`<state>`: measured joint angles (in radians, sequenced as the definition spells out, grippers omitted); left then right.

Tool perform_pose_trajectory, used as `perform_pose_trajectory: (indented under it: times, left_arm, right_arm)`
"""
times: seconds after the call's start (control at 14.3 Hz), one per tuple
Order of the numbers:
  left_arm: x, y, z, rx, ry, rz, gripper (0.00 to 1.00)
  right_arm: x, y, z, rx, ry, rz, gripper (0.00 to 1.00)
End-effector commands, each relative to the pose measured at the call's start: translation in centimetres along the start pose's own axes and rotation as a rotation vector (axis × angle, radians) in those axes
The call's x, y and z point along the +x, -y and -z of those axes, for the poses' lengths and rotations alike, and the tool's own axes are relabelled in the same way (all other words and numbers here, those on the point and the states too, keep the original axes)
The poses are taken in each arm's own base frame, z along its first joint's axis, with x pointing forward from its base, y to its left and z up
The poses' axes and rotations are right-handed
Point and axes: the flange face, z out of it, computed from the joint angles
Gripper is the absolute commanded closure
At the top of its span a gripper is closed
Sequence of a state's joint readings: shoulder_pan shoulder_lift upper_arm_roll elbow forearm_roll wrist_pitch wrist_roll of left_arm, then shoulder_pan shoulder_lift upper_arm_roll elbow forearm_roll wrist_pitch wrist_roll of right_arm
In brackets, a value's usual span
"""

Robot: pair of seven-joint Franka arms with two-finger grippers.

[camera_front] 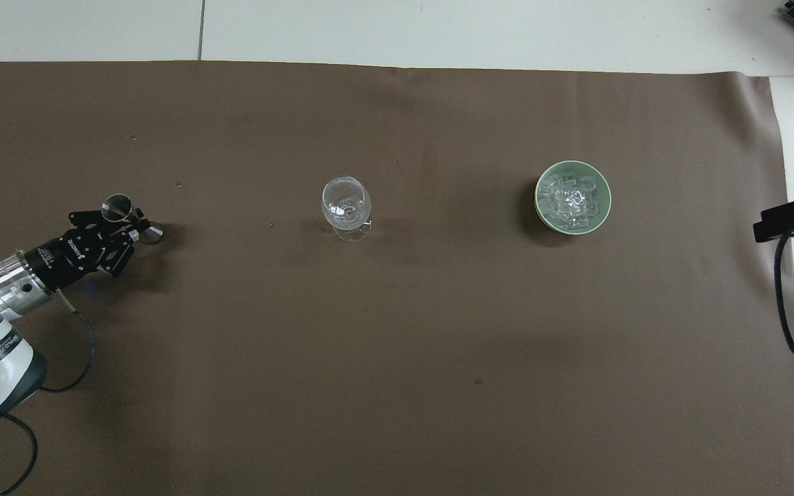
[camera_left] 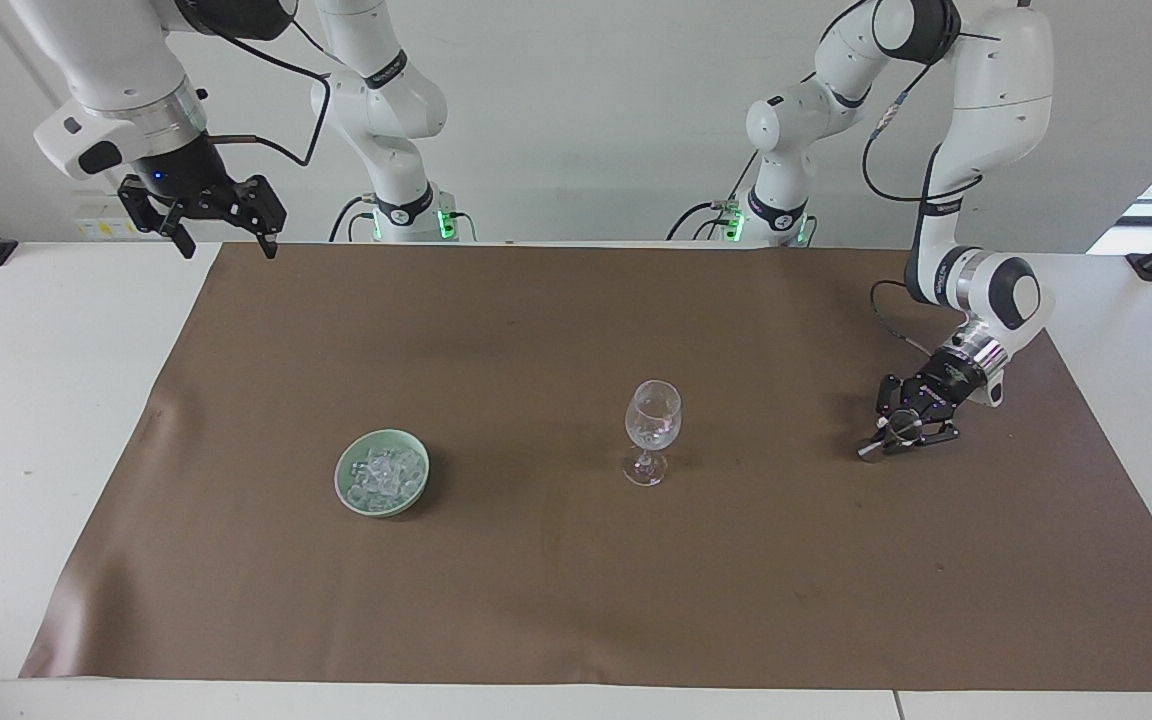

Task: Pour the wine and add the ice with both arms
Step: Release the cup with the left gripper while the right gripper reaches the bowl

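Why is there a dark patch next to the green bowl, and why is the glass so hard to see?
Overhead view: the bowl throws a soft shadow on the brown mat; the clear wine glass shows mainly as bright glints. Facing view: its stem stands out better.

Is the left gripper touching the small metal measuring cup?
Touching. The overhead view shows the left gripper shut on the small double-ended metal measuring cup, gripping its narrow waist.

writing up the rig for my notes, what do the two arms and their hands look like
Both arms are white, made of rounded jointed segments with dark bands at the joints, and black cables loop along them. Each ends in a silver wrist ring carrying a black two-finger hand built of open links: the left hand and the right hand. The left hand has small white lettering on its body, too small to read. Green lights glow at both bases.
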<state>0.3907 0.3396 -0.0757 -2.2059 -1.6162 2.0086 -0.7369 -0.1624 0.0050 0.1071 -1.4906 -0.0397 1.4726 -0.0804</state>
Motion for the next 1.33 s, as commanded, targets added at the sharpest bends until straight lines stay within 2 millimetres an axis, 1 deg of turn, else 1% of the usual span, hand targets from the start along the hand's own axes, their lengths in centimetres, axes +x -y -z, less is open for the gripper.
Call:
perform_pose_trajectory:
  times: [0.0,0.07,0.14,0.21,0.42,0.49,0.56,0.63,0.7,0.77,0.84,0.91,0.98,1.05,1.12,1.26]
  left_arm:
    - [0.2,0.5,-0.2,-0.022,-0.003,-0.003,0.89]
    - [0.2,0.4,-0.1,-0.026,-0.005,-0.004,0.84]
    - [0.3,0.4,-0.1,-0.028,-0.008,-0.004,0.76]
    - [0.3,0.4,-0.1,-0.028,-0.008,-0.004,0.71]
    - [0.4,0.4,0.0,-0.029,-0.013,-0.002,0.71]
    - [0.4,0.4,0.0,-0.030,-0.014,-0.002,0.70]
    - [0.4,0.4,0.0,-0.030,-0.016,-0.004,0.70]
    - [0.4,0.4,-0.1,-0.029,-0.016,-0.005,0.69]
    - [0.5,0.4,0.0,-0.031,-0.017,-0.003,0.66]
    - [0.5,0.4,-0.1,-0.029,-0.018,-0.003,0.61]
    - [0.5,0.4,-0.1,-0.028,-0.018,-0.004,0.57]
    - [0.5,0.4,0.0,-0.030,-0.018,-0.004,0.55]
    - [0.5,0.4,0.0,-0.030,-0.018,-0.004,0.52]
    - [0.5,0.4,-0.1,-0.028,-0.018,-0.004,0.45]
    - [0.4,0.5,-0.2,-0.025,-0.019,-0.005,0.35]
    - [0.4,0.6,-0.4,-0.021,-0.019,-0.008,0.20]
  right_arm:
    - [-0.5,0.2,0.0,0.014,-0.004,-0.013,0.00]
    - [-0.5,0.2,0.0,0.014,-0.004,-0.013,0.00]
    - [-0.5,0.2,0.0,0.014,-0.004,-0.013,0.00]
    - [-0.5,0.2,0.0,0.014,-0.004,-0.013,0.00]
    - [-0.5,0.3,0.0,0.016,-0.004,-0.014,0.00]
    - [-0.4,0.6,0.1,0.015,-0.016,-0.011,0.00]
    - [0.0,1.0,-0.5,0.012,-0.042,-0.006,0.00]
    - [-0.2,1.5,-1.9,0.009,-0.068,-0.015,0.00]
    - [-0.1,2.4,-4.2,0.009,-0.082,-0.041,0.00]
    - [0.2,4.2,-6.6,0.020,-0.080,-0.054,0.00]
    - [0.7,6.1,-9.3,0.025,-0.074,-0.050,0.00]
    - [1.7,7.3,-12.0,0.031,-0.094,-0.048,0.00]
    - [2.9,8.1,-14.7,0.039,-0.111,-0.044,0.00]
    - [4.3,9.0,-17.2,0.048,-0.131,-0.046,0.00]
    - [5.6,9.8,-19.3,0.057,-0.153,-0.042,0.00]
    - [7.3,10.0,-22.6,0.066,-0.170,-0.037,0.00]
